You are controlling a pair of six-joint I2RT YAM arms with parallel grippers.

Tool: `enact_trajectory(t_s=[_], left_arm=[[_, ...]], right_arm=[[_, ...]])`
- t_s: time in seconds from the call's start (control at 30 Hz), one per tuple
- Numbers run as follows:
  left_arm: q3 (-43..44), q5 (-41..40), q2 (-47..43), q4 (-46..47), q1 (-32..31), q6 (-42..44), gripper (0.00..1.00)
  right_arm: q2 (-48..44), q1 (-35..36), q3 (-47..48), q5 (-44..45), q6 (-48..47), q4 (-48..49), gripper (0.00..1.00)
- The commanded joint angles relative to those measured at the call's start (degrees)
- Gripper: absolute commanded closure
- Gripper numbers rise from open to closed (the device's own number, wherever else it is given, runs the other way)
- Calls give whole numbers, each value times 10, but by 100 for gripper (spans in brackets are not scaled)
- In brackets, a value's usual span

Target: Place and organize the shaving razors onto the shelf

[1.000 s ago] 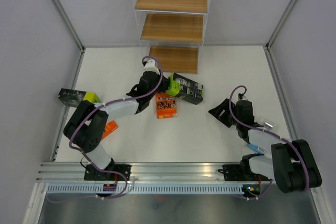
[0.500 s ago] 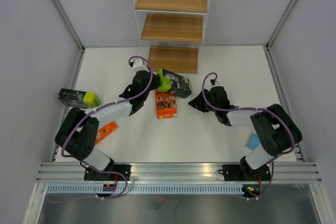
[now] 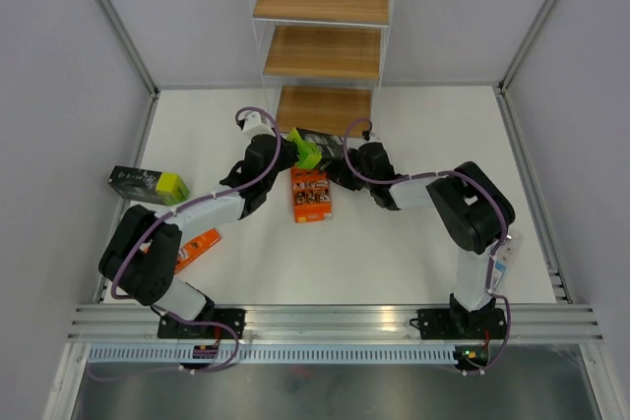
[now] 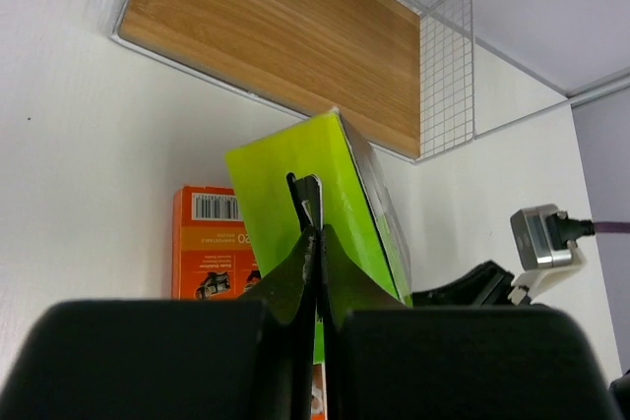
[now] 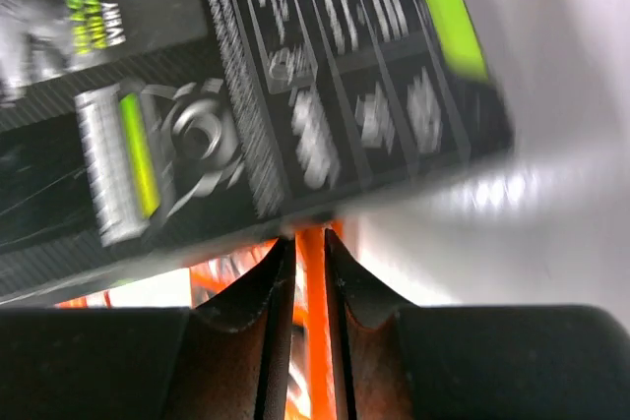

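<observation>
Left hand pinches a green-and-black razor pack near the counter far edge, likely bound for the shelf bottom board (right hand grip: cannot tell).

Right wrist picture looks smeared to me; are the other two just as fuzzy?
Right wrist view: print on the green-and-black pack is blurred, with glare beside it. Left wrist view: sharp, barcode crisp on the orange pack. Top view: evenly lit, crisp.
</observation>
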Motion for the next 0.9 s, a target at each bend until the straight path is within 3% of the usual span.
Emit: enact_trajectory(t_s=[0.0,0.33,0.63,0.8,0.87], left_arm=[[6,8,-17,16,3,-24,98],[-3,23,5,13,8,-37,98],[-19,60,25,11,22,-126,98],[-43,83,25,-6,34,-270,98],[-51,93,29,-4,36,-325,98]], right_arm=[[20,1,65,45,-22,-1,76],[60,0,154,93,-60,-24,73],[78,0,244,106,-76,-61,70],[75,1,265,87,-65,-76,66],[51,1,249,89,-64,-96,61]])
